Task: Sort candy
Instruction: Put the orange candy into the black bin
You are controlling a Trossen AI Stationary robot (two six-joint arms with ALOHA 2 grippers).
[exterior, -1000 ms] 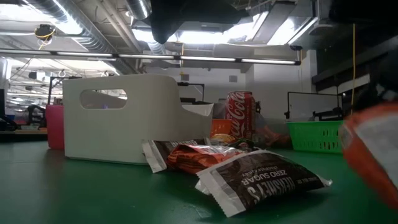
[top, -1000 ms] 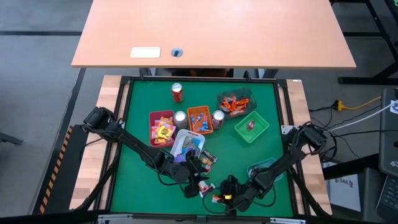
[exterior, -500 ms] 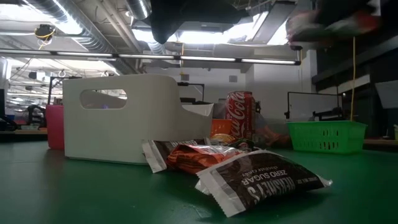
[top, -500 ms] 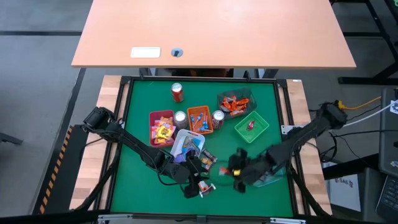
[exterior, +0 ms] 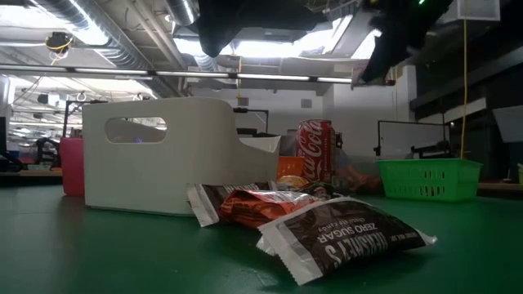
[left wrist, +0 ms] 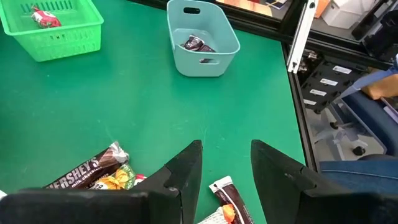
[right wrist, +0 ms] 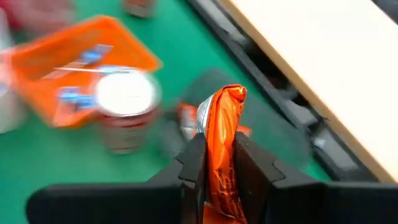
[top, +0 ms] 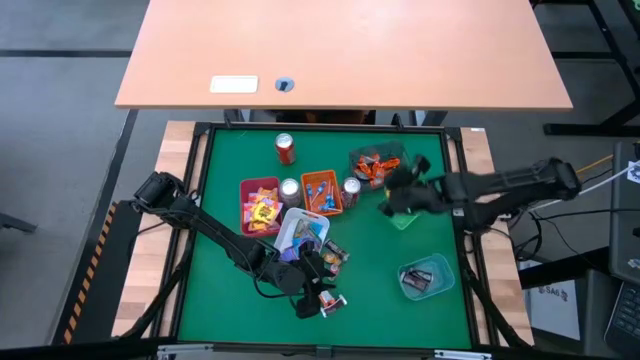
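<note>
My right gripper (top: 392, 182) is up in the air over the table's far right part, between the grey tray (top: 370, 163) of orange sweets and the green tray (top: 408, 210), shut on an orange-wrapped candy (right wrist: 221, 124). My left gripper (top: 322, 296) hovers open near the table's near edge. In the left wrist view its fingers (left wrist: 225, 146) stand over a loose candy. Loose candies lie flat on the mat beside it: a brown Hershey's bar (left wrist: 81, 177), an orange-yellow one (left wrist: 117, 178) and another (left wrist: 227, 200). My right gripper pinches the orange candy between its two fingers, on the wrapper's middle (right wrist: 221, 140). The crimped upper end (right wrist: 229, 98) sticks out past the fingertips. The candy is lifted clear of the table.
Pink tray (top: 260, 207) with yellow sweets, white tray (top: 300, 230), orange tray (top: 322, 192) with blue sweets, light-blue tray (top: 427, 278) holding a dark sweet. A red can (top: 285, 148) and two silver cans (top: 290, 188), (top: 351, 187) stand among the trays. More candies (top: 333, 255) lie by the white tray.
My right gripper has risen from the table's near edge and swung toward the far edge, carrying the orange candy clear of the mat to a spot over the grey and green trays. The left arm has kept still.
</note>
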